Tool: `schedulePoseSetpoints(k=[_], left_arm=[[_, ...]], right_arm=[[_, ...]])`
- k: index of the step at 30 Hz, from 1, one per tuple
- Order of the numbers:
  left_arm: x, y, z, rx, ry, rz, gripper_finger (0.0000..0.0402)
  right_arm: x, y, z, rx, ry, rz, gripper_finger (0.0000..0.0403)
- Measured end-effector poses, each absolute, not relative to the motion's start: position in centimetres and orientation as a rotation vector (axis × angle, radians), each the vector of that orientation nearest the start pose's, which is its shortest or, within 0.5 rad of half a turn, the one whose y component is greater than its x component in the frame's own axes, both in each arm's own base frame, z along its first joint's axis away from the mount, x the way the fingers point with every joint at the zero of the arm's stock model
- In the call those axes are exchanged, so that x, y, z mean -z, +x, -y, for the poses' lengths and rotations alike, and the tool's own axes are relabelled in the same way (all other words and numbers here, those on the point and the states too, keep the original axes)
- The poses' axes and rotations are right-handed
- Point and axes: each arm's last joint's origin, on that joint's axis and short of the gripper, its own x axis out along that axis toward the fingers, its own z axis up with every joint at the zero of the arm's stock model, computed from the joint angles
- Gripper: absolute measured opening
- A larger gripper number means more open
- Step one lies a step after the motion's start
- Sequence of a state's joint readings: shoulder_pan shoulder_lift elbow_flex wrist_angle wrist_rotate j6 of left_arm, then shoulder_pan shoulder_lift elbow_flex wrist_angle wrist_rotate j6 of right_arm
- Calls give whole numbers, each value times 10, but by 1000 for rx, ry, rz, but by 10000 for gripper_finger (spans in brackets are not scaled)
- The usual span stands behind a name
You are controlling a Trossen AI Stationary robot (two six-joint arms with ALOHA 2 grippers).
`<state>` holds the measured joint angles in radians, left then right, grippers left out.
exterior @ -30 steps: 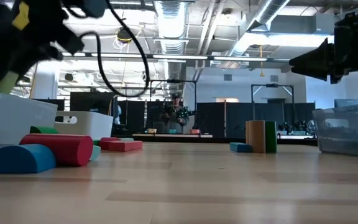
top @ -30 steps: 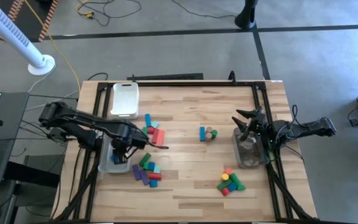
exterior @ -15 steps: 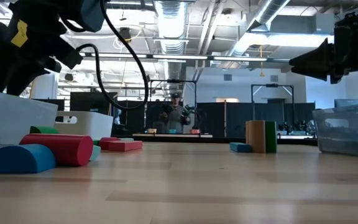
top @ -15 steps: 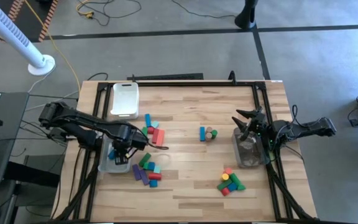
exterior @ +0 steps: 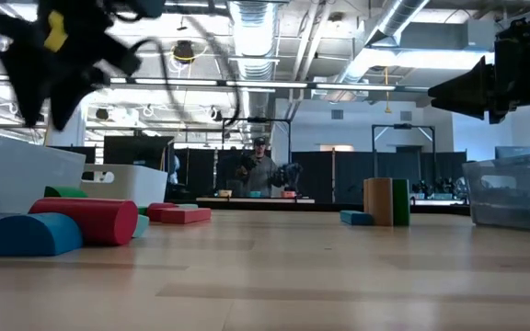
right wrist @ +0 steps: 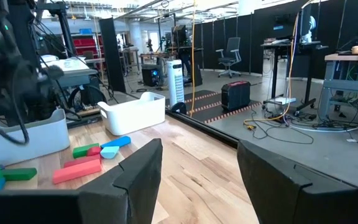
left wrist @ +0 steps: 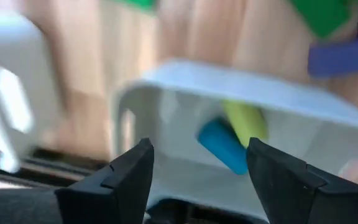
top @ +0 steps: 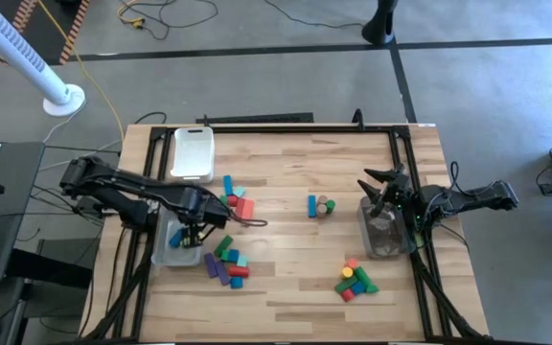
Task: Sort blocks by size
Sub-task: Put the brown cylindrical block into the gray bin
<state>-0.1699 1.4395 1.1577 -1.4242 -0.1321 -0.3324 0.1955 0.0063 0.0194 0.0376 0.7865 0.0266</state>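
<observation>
My left gripper (top: 186, 230) (left wrist: 199, 145) hangs open over the clear bin (top: 165, 253) at the table's left edge, fingers pointing down and touching nothing. A blue block (left wrist: 221, 144) and a yellow-green block (left wrist: 246, 119) lie on the bin's floor below it. Loose blocks lie in groups on the table: red, blue and teal ones (top: 237, 197), green, purple and red ones (top: 226, 264), a small group (top: 320, 205) mid-table, and a red, yellow and green pile (top: 354, 279). My right gripper (top: 379, 184) (right wrist: 199, 149) waits open and level above the right bin.
A white tray (top: 192, 153) stands at the far left. A second clear bin (top: 383, 235) sits at the right edge under my right arm. Bare wood lies between the block groups and along the near edge. A person stands in the room beyond the table.
My left gripper has opened and let go of a yellow-green block, which has dropped into the left bin beside the blue one. The gripper has then risen above the bin and tipped a little.
</observation>
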Motion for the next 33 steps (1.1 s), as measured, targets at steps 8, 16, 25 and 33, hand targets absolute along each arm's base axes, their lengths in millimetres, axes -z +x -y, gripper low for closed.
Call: schedulePoseSetpoints(k=[8, 16, 25, 33], left_arm=[[-302, 263, 32, -211, 239, -1214, 245], [-324, 309, 9, -149, 389, -789, 245], [-307, 356, -39, -102, 271, -594, 245], [-253, 399, -50, -44, 204, -578, 245]], right_arm=[[-173, 91, 3, 590, 50, 53, 239], [-173, 91, 3, 590, 50, 53, 239], [-173, 91, 3, 590, 51, 55, 239], [-173, 91, 3, 590, 54, 55, 239]])
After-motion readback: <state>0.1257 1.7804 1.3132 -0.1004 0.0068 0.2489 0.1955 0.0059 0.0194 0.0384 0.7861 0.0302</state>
